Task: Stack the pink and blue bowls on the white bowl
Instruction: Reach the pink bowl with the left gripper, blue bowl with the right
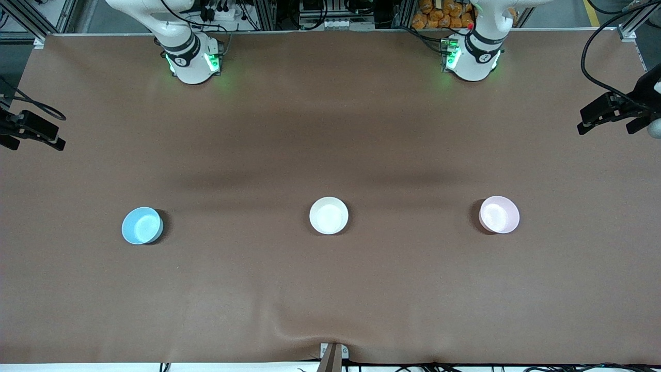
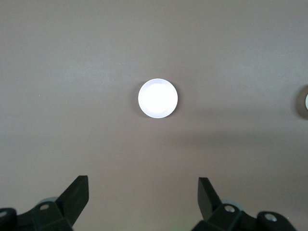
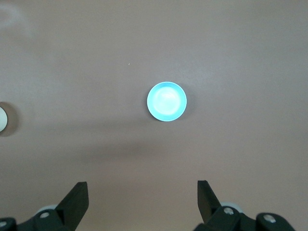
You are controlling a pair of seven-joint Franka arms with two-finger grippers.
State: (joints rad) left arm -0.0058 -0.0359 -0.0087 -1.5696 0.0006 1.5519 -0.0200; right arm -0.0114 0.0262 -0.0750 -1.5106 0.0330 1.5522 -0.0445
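Three bowls stand in a row on the brown table. The white bowl (image 1: 329,215) is in the middle. The blue bowl (image 1: 142,225) is toward the right arm's end and the pink bowl (image 1: 499,214) toward the left arm's end. All are upright, empty and well apart. My left gripper (image 2: 143,182) is open and empty, high over the table, with the pink bowl (image 2: 158,98) showing pale below it. My right gripper (image 3: 142,185) is open and empty, high over the table, with the blue bowl (image 3: 166,101) below it. Both grippers show in the front view.
The two arm bases (image 1: 192,61) (image 1: 472,58) stand at the table's far edge. My black grippers reach in at both ends of the table (image 1: 32,130) (image 1: 612,111). The table cover has a wrinkle (image 1: 289,326) near the front edge.
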